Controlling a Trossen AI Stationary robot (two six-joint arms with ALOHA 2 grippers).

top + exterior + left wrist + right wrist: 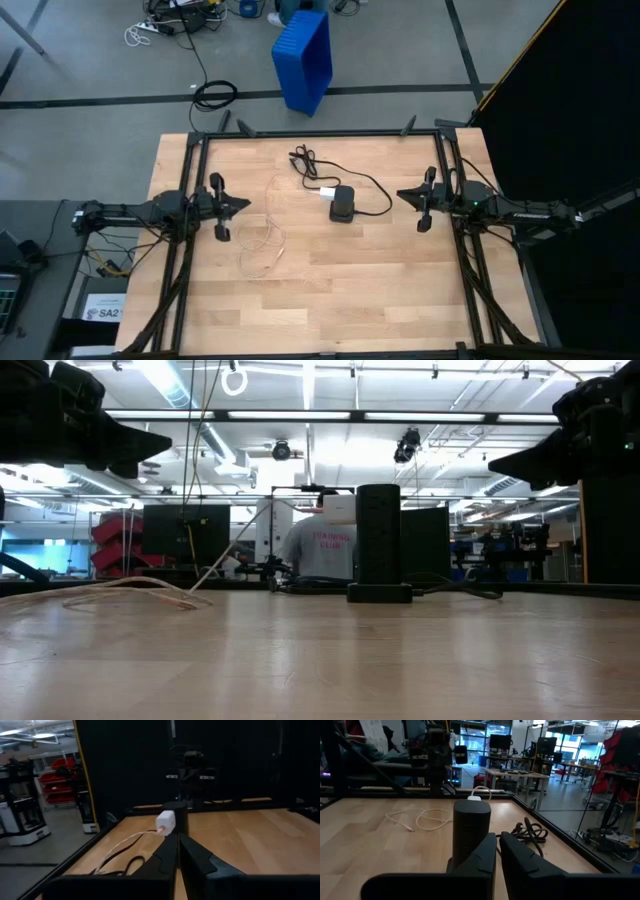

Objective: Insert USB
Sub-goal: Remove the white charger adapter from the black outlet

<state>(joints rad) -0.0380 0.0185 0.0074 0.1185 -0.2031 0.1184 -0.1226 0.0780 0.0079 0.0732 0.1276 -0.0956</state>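
A black upright power tower [342,204] stands on the table's middle, its base on the wood, with a white charger block [326,192] plugged into its left side; it also shows in the low view [379,545], left wrist view [176,815] and right wrist view [471,832]. A pale USB cable [264,240] runs from the charger in loose loops on the table toward the left. The tower's black cord [318,170] coils toward the far edge. My left gripper [244,205] hovers left of the tower, shut. My right gripper [402,194] hovers right of it, shut.
A black frame [320,135] borders the table on its far, left and right sides. A blue bin [304,58] and cables lie on the floor beyond the far edge. A person in a grey shirt [322,550] sits in the room behind the table.
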